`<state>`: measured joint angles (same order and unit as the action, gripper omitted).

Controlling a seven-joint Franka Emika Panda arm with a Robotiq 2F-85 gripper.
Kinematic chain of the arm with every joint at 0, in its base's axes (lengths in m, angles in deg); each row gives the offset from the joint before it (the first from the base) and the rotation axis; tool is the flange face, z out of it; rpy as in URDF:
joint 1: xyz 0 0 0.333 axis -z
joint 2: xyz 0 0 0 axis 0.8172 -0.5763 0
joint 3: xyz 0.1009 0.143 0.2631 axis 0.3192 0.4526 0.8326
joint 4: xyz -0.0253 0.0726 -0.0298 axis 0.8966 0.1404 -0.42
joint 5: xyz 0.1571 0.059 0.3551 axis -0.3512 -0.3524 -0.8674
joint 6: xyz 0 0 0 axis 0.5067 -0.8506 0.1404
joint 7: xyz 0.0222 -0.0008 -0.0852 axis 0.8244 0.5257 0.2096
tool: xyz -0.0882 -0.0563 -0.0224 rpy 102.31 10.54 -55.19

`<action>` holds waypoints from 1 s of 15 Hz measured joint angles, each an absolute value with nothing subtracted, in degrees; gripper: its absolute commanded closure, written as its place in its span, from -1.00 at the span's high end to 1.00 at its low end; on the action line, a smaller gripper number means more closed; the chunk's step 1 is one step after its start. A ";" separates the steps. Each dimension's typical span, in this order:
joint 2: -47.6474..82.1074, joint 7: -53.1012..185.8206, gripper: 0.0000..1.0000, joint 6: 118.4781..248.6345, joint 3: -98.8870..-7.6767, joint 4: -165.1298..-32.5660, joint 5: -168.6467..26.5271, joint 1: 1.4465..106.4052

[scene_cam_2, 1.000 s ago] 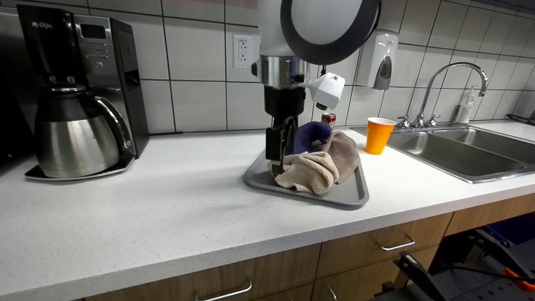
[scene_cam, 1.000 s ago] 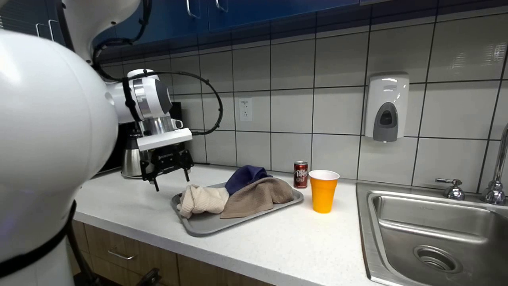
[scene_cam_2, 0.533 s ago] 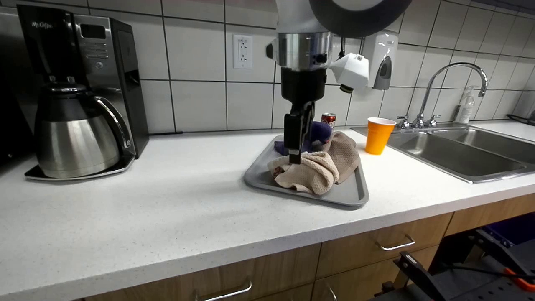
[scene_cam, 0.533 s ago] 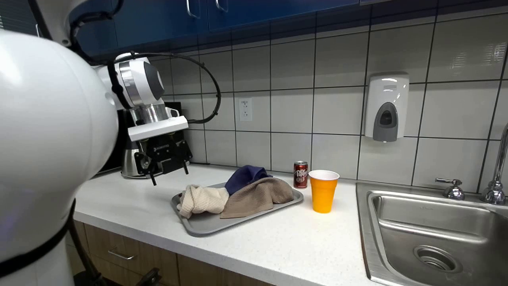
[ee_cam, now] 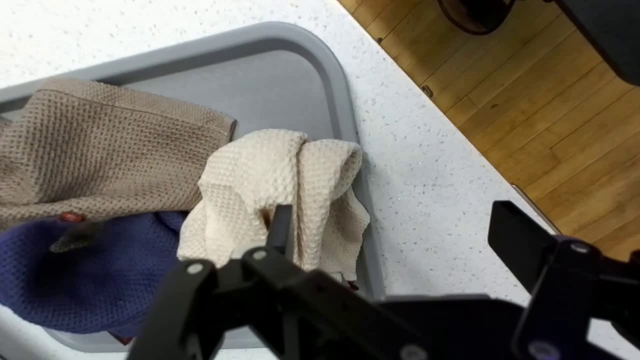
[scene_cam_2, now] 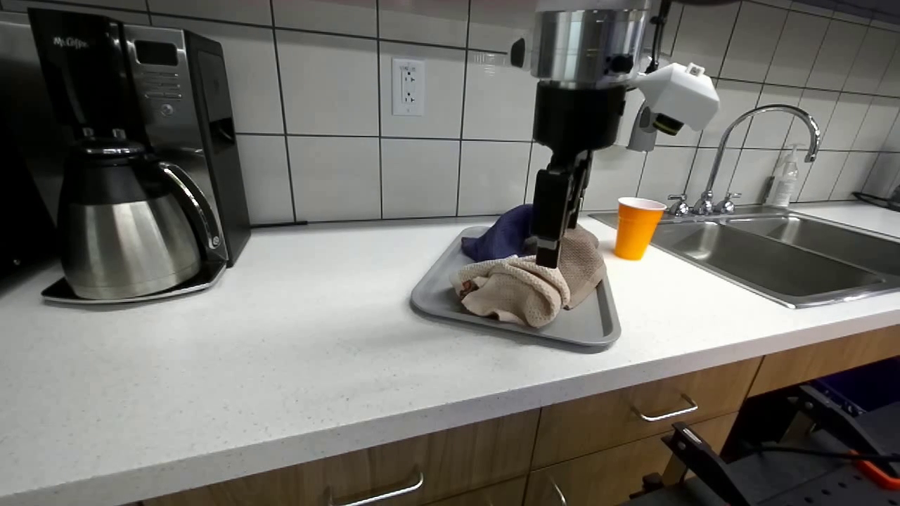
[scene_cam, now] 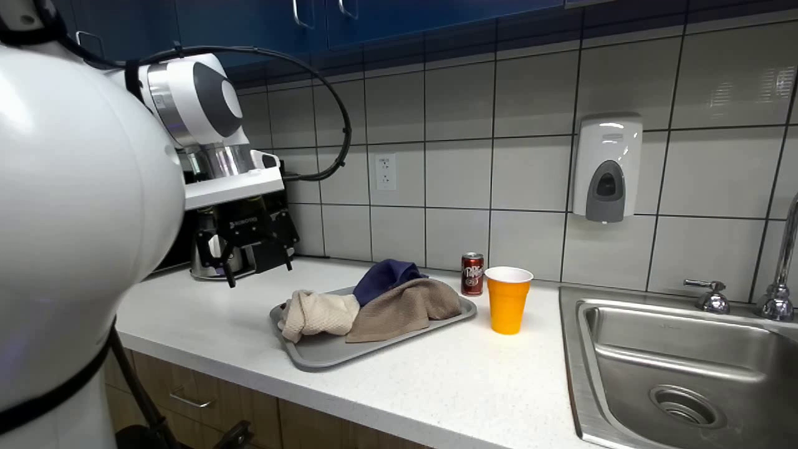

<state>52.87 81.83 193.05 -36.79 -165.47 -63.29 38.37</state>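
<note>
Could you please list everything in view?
Tray: 1, grey, counter
Cream cloth: 1, cream, tray
Brown cloth: 1, brown, tray
Navy cloth: 1, navy, tray
Can: 1, red, near wall
Cup: 1, orange, counter
Coffee maker: 1, black-silver, counter
Sink: 1, silver, in counter
Faucet: 1, silver, at sink
Pump bottle: 1, whitish, by sink
Dispenser: 1, white, wall
Outlet: 1, white, wall
Cabinets: several, blue, overhead
Drawers: several, brown, under counter
Gripper: 1, black, open, near tray
Arm: 1, white, over counter

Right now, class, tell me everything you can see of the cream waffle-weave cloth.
The cream waffle-weave cloth lies crumpled in soft folds on the grey rectangular plastic-looking tray, near one end. It abuts the brown textured cloth. Dark-red patches peek from its folds, unidentifiable. The open black gripper doesn't touch it.
</note>
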 measured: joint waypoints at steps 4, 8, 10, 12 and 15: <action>56.71 81.29 1.00 190.97 -37.33 -165.19 -65.19 38.37; 59.38 80.37 1.00 188.87 -37.46 -165.13 -66.23 38.37; 60.46 79.80 1.00 187.52 -37.55 -165.06 -66.46 38.37; 61.40 79.46 1.00 186.46 -37.62 -165.10 -67.01 38.37; 62.00 79.46 1.00 185.85 -37.84 -165.10 -67.33 38.37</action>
<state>62.00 79.46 185.85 -37.84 -165.10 -67.33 38.37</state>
